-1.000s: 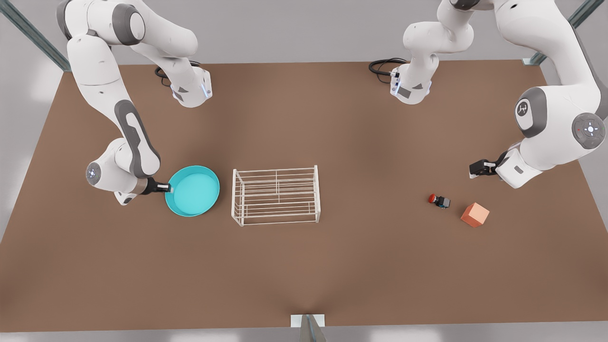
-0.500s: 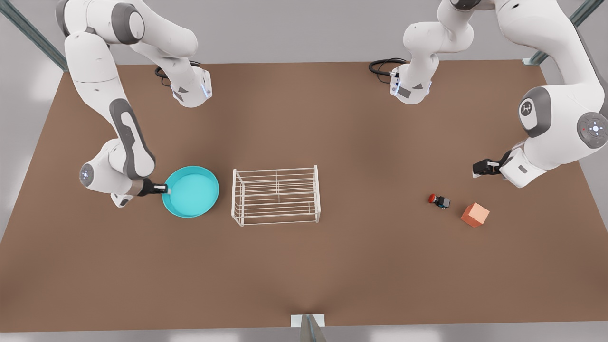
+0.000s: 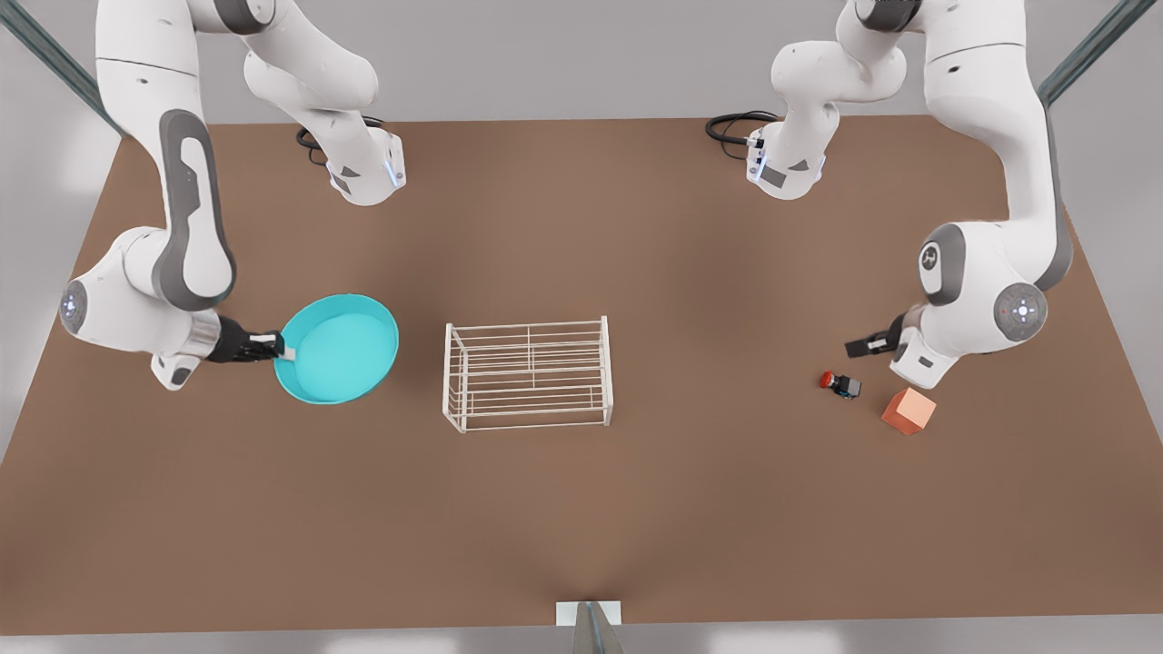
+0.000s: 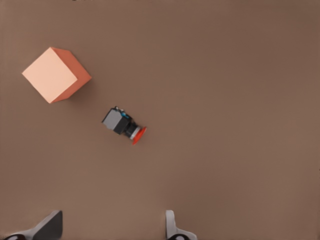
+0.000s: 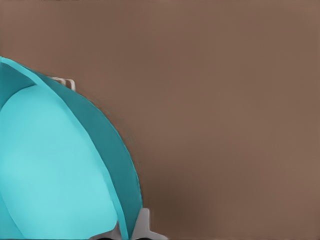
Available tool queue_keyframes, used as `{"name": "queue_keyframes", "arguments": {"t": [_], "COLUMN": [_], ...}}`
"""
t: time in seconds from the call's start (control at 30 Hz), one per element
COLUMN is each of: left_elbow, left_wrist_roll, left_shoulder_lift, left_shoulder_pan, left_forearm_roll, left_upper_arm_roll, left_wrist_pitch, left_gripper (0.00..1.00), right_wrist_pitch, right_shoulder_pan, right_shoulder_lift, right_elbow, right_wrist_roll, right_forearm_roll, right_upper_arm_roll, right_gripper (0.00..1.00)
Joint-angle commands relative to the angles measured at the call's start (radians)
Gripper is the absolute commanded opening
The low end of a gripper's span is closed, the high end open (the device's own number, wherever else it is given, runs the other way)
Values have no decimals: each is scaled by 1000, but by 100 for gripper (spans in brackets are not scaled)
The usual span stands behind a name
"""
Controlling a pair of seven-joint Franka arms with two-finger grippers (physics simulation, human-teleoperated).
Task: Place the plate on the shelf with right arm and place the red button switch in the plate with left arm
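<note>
The right gripper (image 3: 277, 347), on the front view's left, is clamped on the rim of the plate (image 3: 338, 349), 1 finger (image 5: 143, 226) outside the wall and the other inside. The plate appears lifted off the table (image 3: 581, 509) and tilted, well apart from the shelf (image 3: 527, 374), which stands bare near the table's middle.

On the front view's right, the left gripper (image 3: 859, 346) hangs just beside the red button switch (image 3: 838, 383), its fingers (image 4: 172, 227) spread wide with nothing between them. The switch lies on its side on the table, red cap pointing away from the orange cube (image 3: 909, 410), which sits near it.

The hold on the plate looks thin (a pinch at 1 edge, with the whole dish cantilevered), so a quick swing toward the shelf could let it rotate or slip out. The plate is nearly as wide as the rack's top, so an off-centre release could leave it tipping over a bar. The switch is tiny and lying down; a descent slightly off could nudge it away or brush the cube.
</note>
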Motion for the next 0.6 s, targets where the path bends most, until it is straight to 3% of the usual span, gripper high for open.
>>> {"name": "queue_keyframes", "arguments": {"t": [0.0, 0.23, 0.5, 0.57], "left_elbow": [5, -21, -52, -197], "left_wrist_roll": [-843, -807, -797, -800], "left_shoulder_lift": [23, 140, 252, 232], "left_shoulder_pan": [-3, 6, 36, 52], "left_forearm_roll": [-7, -5, 39, 38], "left_upper_arm_roll": [-1, 0, 5, 22], "left_wrist_pitch": [106, 235, 436, 620], "left_gripper": [100, 100, 100, 100], "right_wrist_pitch": [-170, -198, -112, -84], "right_shoulder_pan": [32, 186, 351, 376], "right_shoulder_lift": [2, 10, 168, 193], "right_elbow": [35, 135, 243, 243], "right_wrist_roll": [39, 254, 423, 436], "right_forearm_roll": [11, 48, 125, 145], "right_upper_arm_roll": [2, 5, 6, 5], "right_gripper": [8, 8, 9, 9]}}
